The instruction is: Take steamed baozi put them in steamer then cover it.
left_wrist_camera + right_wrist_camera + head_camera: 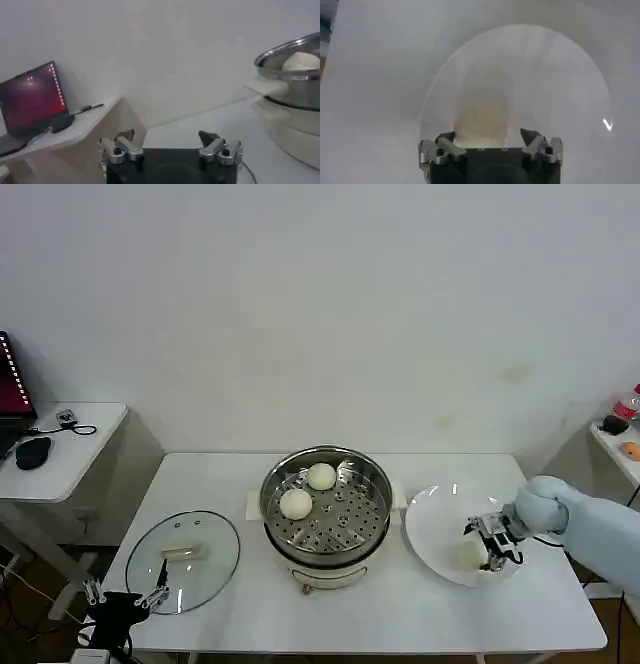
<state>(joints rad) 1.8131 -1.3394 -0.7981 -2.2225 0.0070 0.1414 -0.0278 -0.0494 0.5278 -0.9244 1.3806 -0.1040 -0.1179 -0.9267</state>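
The steamer, a shiny steel pot on a white base, stands mid-table with two steamed baozi on its perforated tray. Its rim and one bun also appear in the left wrist view. To the right, on a white plate, lies another baozi. My right gripper is lowered over it, open, a finger on each side of the bun. My left gripper waits open and empty at the table's front left corner.
A clear glass lid with a pale handle lies flat on the table left of the steamer. A side table with a laptop and a mouse stands further left. A shelf with a bottle is at the far right.
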